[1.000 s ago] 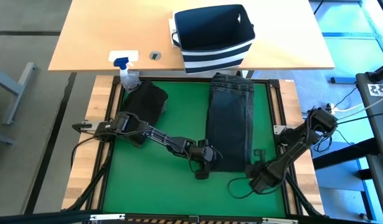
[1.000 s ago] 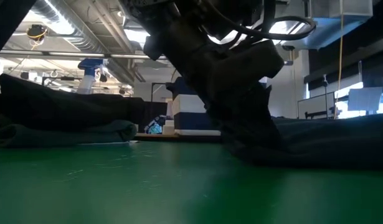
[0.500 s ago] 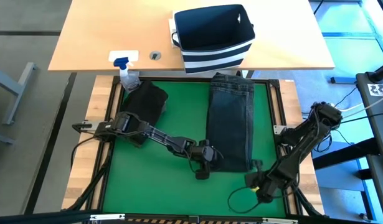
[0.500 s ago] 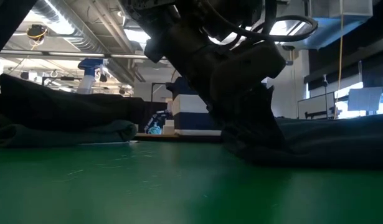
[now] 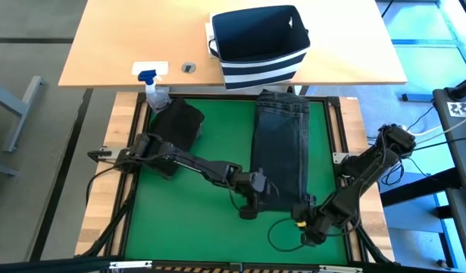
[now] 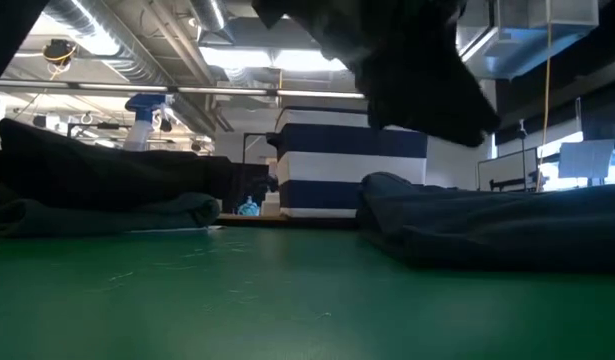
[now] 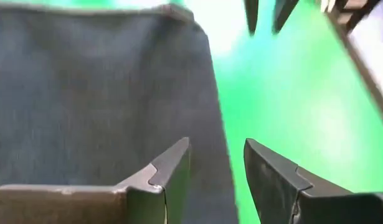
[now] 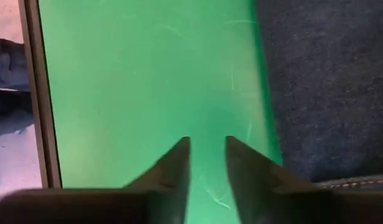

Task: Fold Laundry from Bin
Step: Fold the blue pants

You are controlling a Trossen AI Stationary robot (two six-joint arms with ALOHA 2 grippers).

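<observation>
1. While the long dark garment (image 5: 280, 148) lies flat and lengthwise on the green mat (image 5: 179, 220), its far end just below the bin (image 5: 260, 44), the left tool (image 5: 251, 199) sits over its near left corner with fingers parted and nothing between them, probably placed to take that edge for a fold.
2. The right tool (image 5: 302, 224) hovers over bare mat just beside the garment's near right corner, fingers slightly apart, holding nothing.
3. A black garment (image 5: 177, 125) rests bunched at the mat's far left, near a spray bottle (image 5: 153, 89), apparently set aside.
4. The bin stands upright on the wooden surface (image 5: 126, 45); from above its interior looks empty.
</observation>
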